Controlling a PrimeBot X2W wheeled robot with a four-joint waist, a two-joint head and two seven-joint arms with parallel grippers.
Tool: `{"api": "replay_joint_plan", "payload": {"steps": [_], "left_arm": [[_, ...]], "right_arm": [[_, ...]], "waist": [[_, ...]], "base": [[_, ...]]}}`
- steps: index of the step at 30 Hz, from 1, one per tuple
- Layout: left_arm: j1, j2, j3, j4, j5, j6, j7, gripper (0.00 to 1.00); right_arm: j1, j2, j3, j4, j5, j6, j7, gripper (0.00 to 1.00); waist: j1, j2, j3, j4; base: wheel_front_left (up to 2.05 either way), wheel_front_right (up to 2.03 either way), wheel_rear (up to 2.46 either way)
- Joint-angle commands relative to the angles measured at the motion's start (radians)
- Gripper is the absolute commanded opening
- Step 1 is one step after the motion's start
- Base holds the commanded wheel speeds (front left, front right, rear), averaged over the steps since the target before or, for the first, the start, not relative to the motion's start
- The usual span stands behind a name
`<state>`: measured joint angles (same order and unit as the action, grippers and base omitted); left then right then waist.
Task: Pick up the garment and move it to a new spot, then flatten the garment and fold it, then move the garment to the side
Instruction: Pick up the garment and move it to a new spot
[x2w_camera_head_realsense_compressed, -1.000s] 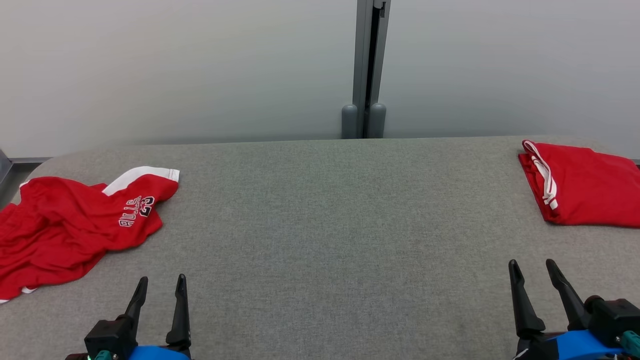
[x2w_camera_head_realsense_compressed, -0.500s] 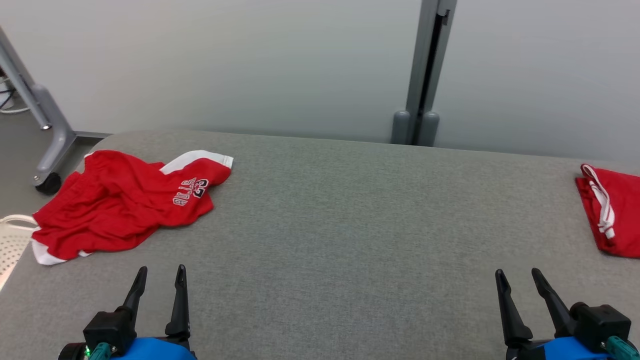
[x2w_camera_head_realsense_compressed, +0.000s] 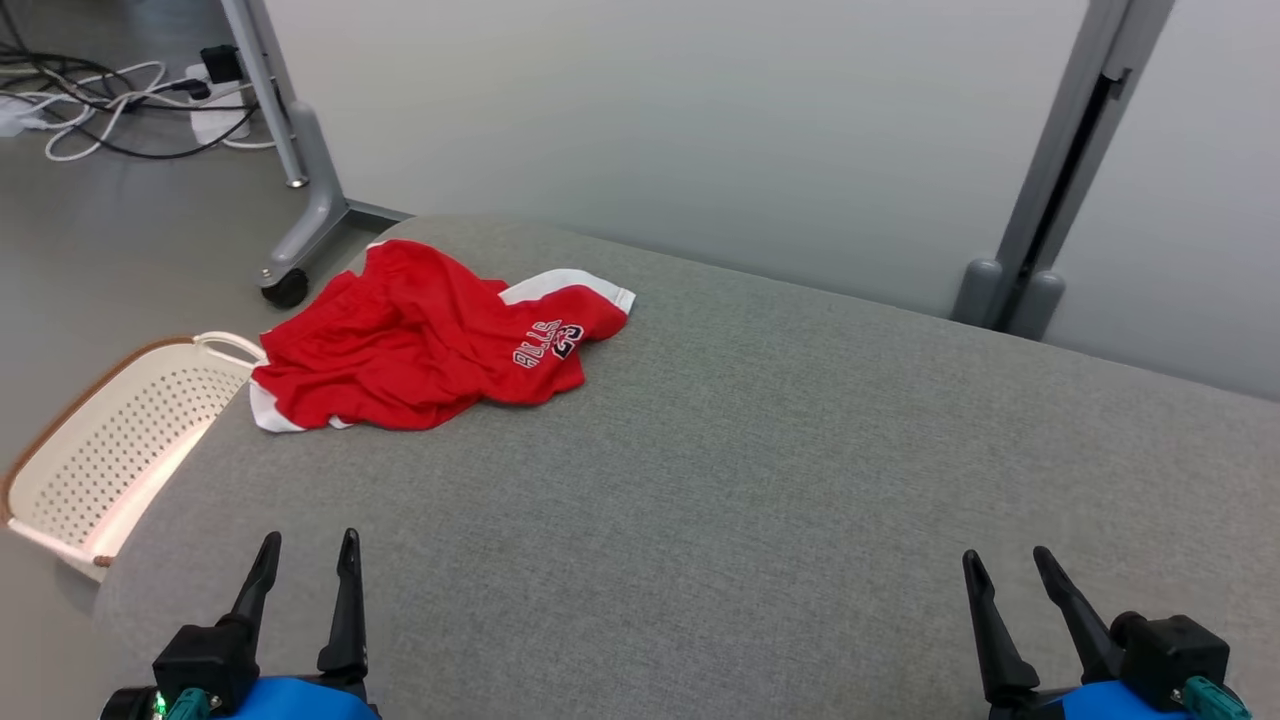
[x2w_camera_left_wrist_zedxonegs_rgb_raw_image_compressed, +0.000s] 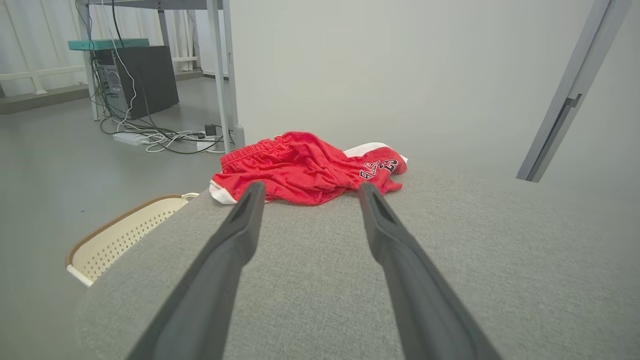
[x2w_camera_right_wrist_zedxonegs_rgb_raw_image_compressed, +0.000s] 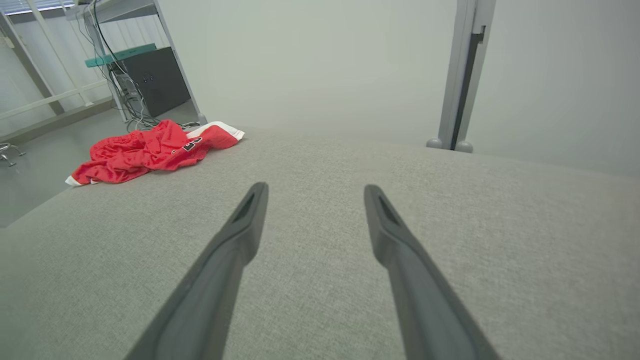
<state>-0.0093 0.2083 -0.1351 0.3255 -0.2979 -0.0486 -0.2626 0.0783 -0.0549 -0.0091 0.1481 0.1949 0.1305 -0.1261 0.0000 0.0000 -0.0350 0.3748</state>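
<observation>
The garment (x2w_camera_head_realsense_compressed: 430, 340) is a crumpled pair of red shorts with white trim and dark lettering. It lies at the far left end of the grey padded table (x2w_camera_head_realsense_compressed: 750, 470). My left gripper (x2w_camera_head_realsense_compressed: 308, 548) hovers open at the near left edge, well short of the garment (x2w_camera_left_wrist_zedxonegs_rgb_raw_image_compressed: 305, 167), which lies ahead past its fingertips. Over the near right part of the table my right gripper (x2w_camera_head_realsense_compressed: 1005, 560) stands open with nothing between its fingers. In the right wrist view the garment (x2w_camera_right_wrist_zedxonegs_rgb_raw_image_compressed: 150, 150) lies far off to the left.
A cream perforated basket (x2w_camera_head_realsense_compressed: 110, 450) stands on the floor beside the table's left end. A grey wheeled frame leg (x2w_camera_head_realsense_compressed: 300, 200) and loose cables (x2w_camera_head_realsense_compressed: 110, 80) lie beyond it. A grey partition post (x2w_camera_head_realsense_compressed: 1050, 200) rises behind the table.
The head camera has swung to the left, so the crumpled garment sits nearer the middle and the folded red garment on the right has left the picture. Both grippers stay open.
</observation>
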Motion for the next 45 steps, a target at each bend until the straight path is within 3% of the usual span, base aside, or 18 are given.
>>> {"api": "replay_joint_plan", "payload": {"steps": [1, 14, 21, 29, 35, 45], "left_arm": [[0.006, 0.002, 0.004, -0.005, -0.001, 0.004, -0.002, 1.0], [0.025, 0.014, 0.003, -0.019, -0.017, 0.012, 0.003, 1.0], [0.029, 0.017, 0.001, -0.028, -0.02, 0.023, 0.005, 1.0], [-0.009, 0.034, -0.028, -0.044, -0.009, 0.003, 0.031, 1.0], [-0.118, 0.063, -0.054, -0.102, -0.019, -0.029, 0.121, 1.0], [-0.347, 0.117, 0.032, -0.145, -0.117, 0.005, 0.396, 1.0]], "right_arm": [[-0.007, 0.001, 0.001, 0.008, 0.004, 0.0, -0.008, 1.0], [-0.018, 0.002, 0.008, 0.022, -0.011, 0.0, -0.014, 1.0], [-0.013, 0.003, 0.004, 0.032, -0.019, 0.0, -0.01, 1.0], [-0.017, 0.001, 0.007, 0.031, -0.014, 0.0, -0.01, 1.0], [-0.032, -0.005, 0.008, 0.021, -0.015, 0.0, -0.009, 1.0], [-0.073, -0.016, 0.029, -0.025, -0.034, 0.0, 0.018, 1.0]], "waist": [[0.0, 0.0, 0.014, 0.028], [0.0, 0.0, 0.02, 0.105], [0.0, 0.0, 0.022, 0.095], [0.0, 0.0, 0.032, 0.069], [0.0, 0.0, 0.059, 0.053], [0.0, 0.0, 0.164, -0.027]], "base": [[0.0, 0.0, 0.0], [0.0, 0.0, 0.0], [0.0, 0.0, 0.0], [0.0, 0.0, 0.0], [0.0, 0.0, 0.0], [0.0, 0.0, 0.0]]}}
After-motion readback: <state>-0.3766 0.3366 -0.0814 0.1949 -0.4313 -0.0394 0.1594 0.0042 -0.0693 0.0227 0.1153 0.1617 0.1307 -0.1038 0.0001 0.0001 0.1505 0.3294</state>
